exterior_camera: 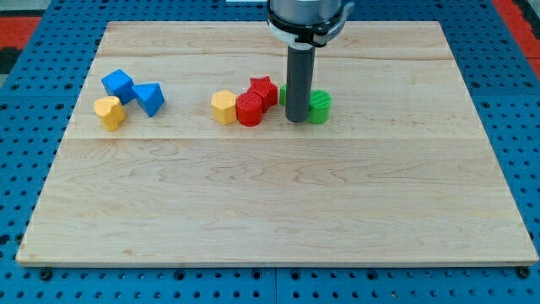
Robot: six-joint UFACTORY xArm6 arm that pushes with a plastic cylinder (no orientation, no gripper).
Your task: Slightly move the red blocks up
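A red star block (264,89) and a red round block (250,110) sit touching each other near the board's upper middle. A yellow hexagonal block (224,107) touches the red round block on its left. My tip (297,119) rests on the board just right of the red blocks, with a small gap to them. A green block (319,106) lies right against the rod's right side, and a sliver of green (283,94) shows at the rod's left edge.
At the view's left stand a blue cube (117,84), a blue triangular block (149,98) and a yellow block (109,111), close together. The wooden board (270,194) lies on a blue pegboard surface.
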